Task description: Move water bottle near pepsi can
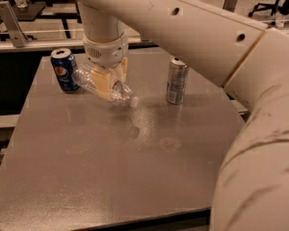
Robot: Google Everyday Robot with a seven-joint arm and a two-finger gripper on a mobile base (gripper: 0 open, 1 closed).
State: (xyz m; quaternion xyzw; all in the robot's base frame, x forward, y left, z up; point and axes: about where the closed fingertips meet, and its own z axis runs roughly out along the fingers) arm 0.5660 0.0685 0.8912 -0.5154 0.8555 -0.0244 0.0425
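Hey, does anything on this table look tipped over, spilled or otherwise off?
Only the water bottle is not upright: it lies sideways, cap tilted down to the right, clamped in the gripper just right of the pepsi can. That can and the silver can stand upright, and no spill shows on the table.
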